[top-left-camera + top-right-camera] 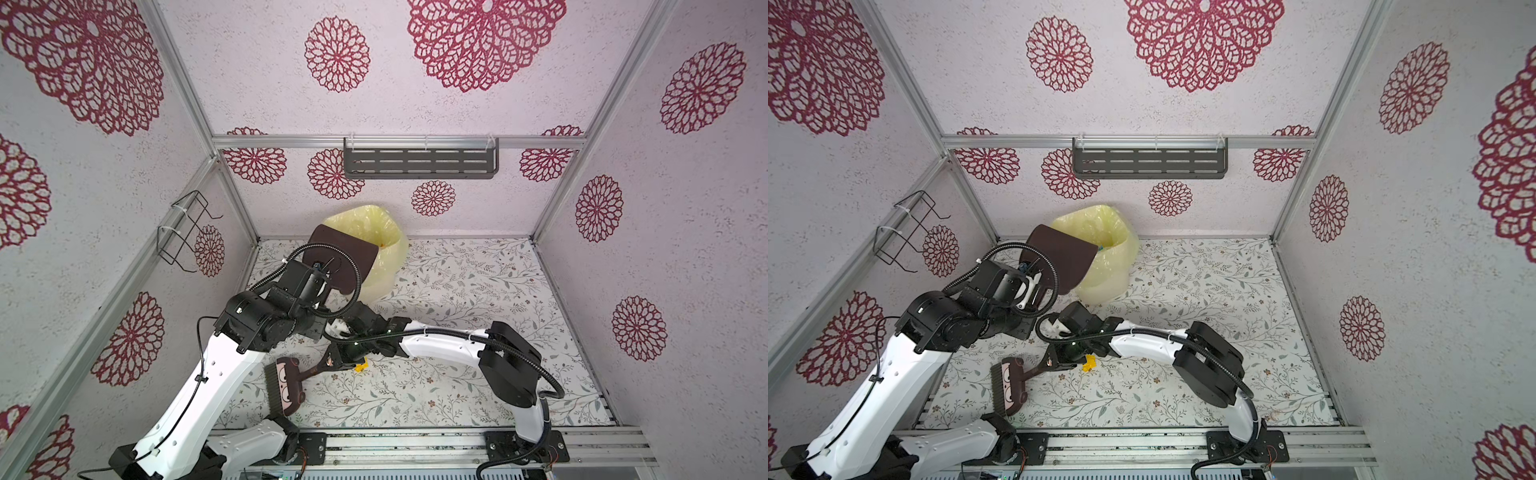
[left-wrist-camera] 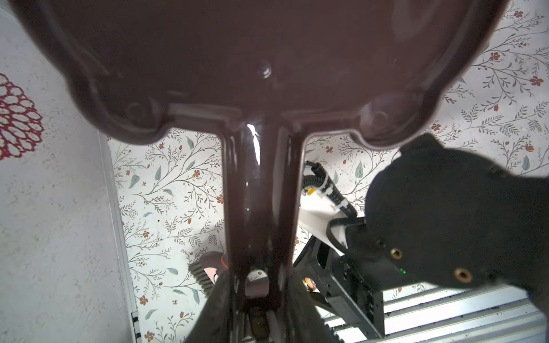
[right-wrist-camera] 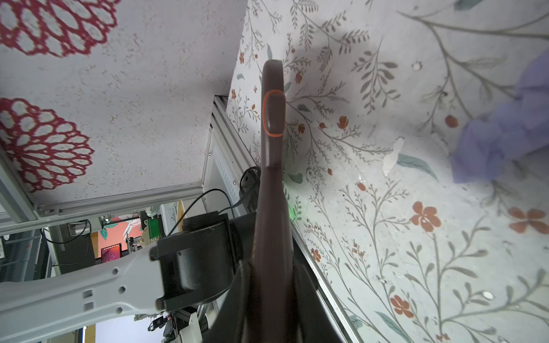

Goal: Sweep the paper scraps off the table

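Observation:
My left gripper (image 1: 322, 270) (image 2: 258, 285) is shut on the handle of a dark brown dustpan (image 1: 345, 257) (image 2: 252, 59). It holds the pan raised and tilted at the mouth of a bin lined with a yellow bag (image 1: 384, 232) at the back of the table (image 1: 478, 291). My right gripper (image 1: 332, 363) (image 3: 271, 267) is shut on the brush handle (image 3: 271, 118). The brush head (image 1: 284, 386) is moving over the table's front left. One lilac paper scrap (image 3: 499, 139) lies on the table in the right wrist view. A small yellow piece (image 1: 360, 365) shows beside the right gripper.
A grey slotted shelf (image 1: 420, 163) hangs on the back wall and a black wire rack (image 1: 183, 232) on the left wall. An aluminium rail (image 1: 415, 444) runs along the table's front edge. The two arms cross closely at centre left.

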Robot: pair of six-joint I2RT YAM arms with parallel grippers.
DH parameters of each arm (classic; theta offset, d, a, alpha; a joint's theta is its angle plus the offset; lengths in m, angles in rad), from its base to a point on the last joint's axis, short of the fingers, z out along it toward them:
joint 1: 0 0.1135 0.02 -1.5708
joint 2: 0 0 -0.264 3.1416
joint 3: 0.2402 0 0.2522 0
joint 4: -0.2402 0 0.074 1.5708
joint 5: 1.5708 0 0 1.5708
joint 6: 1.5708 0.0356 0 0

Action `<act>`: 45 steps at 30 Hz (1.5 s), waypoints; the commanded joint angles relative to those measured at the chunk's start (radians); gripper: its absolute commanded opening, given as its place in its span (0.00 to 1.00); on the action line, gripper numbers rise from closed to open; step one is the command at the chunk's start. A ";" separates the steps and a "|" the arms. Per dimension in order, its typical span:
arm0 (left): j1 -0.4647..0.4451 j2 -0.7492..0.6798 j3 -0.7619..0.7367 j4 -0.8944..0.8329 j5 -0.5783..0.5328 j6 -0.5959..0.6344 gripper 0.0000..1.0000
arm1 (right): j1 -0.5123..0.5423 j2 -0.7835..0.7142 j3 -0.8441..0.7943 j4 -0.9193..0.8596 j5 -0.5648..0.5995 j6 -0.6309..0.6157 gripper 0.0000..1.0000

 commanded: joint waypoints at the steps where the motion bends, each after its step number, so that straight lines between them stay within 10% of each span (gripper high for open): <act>1: 0.004 0.001 0.030 0.029 0.014 0.009 0.00 | -0.040 -0.037 -0.014 0.036 0.048 -0.014 0.00; 29: -0.002 -0.018 0.029 0.000 0.044 -0.005 0.00 | -0.429 -0.593 -0.347 -0.673 0.287 -0.349 0.00; 45: -0.064 -0.012 0.070 -0.083 0.041 -0.054 0.00 | -0.371 -0.585 -0.314 -0.520 0.108 -0.271 0.00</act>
